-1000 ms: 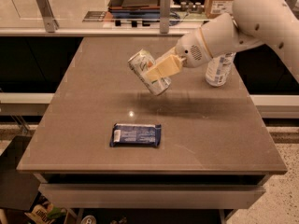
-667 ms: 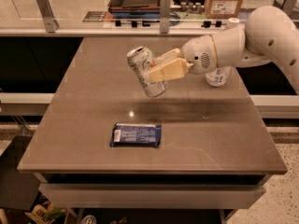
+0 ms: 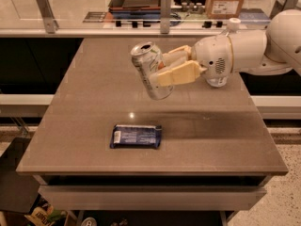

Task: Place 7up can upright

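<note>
Grey-brown rectangular table top fills most of the view. A bulky white robot arm reaches in from the right. Its cream two-finger gripper is pinched on the silver-white aluminium 7up can, held clear above the table's middle and tilted, opened end up and to the left. A flat dark-blue snack packet lies nearer the front edge, well apart. Risks, as judged: release at this tilt would topple the can and set it rolling (possibly towards the packet); release while aloft would bounce it; the side grip may slip as the wrist turns.
</note>
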